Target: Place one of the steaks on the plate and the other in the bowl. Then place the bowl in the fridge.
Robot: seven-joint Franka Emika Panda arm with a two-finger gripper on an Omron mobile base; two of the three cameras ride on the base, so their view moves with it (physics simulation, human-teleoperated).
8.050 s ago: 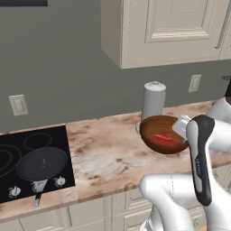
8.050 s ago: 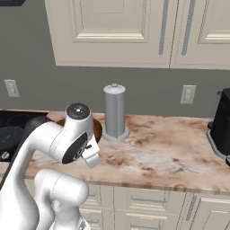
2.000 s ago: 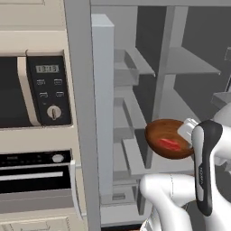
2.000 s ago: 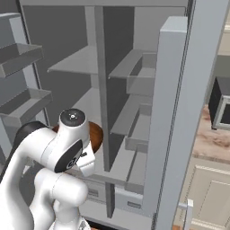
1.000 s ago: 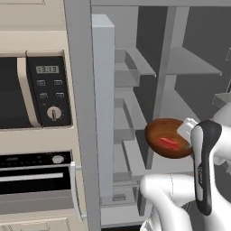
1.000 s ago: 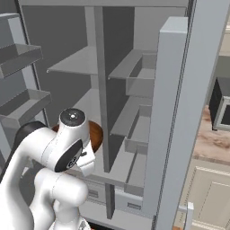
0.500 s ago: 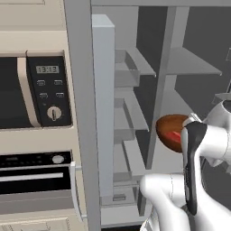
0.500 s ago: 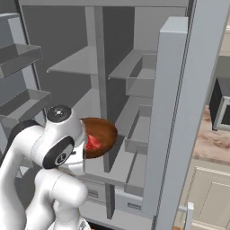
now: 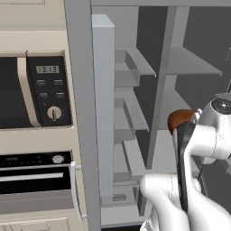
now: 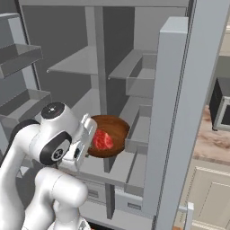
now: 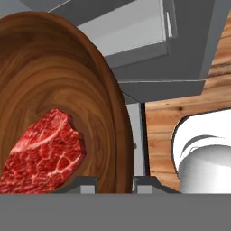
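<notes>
- The tool (image 11: 115, 179) is clamped on the rim of the bowl (image 10: 108, 135); in the hand view one fingertip (image 11: 83, 182) sits inside the rim and the other outside it.
- The bowl is dark reddish-brown with a wood grain. It is carried tilted, its open side turned partly sideways in the right base view.
- One steak (image 10: 103, 139) lies inside the bowl, raw red with white marbling, resting against the inner wall just beyond the tool.
- In the left base view, the bowl (image 9: 180, 119) shows as a brown edge above the arm's wrist.
- The fridge (image 10: 179, 112) stands ahead of the tool with both doors open. Its grey inner shelves (image 10: 76, 60) and door bins (image 10: 139, 81) are exposed.
- The bowl is held in front of the fridge interior, at the height of the middle shelves, above a lower shelf (image 10: 105, 168). Whether it touches any shelf cannot be told.
- To the left of the fridge, in the left base view, a cream-framed microwave (image 9: 31, 90) sits above a built-in oven (image 9: 36, 180).
- To the right of the fridge, in the right base view, a marbled counter (image 10: 213, 139) is visible.
</notes>
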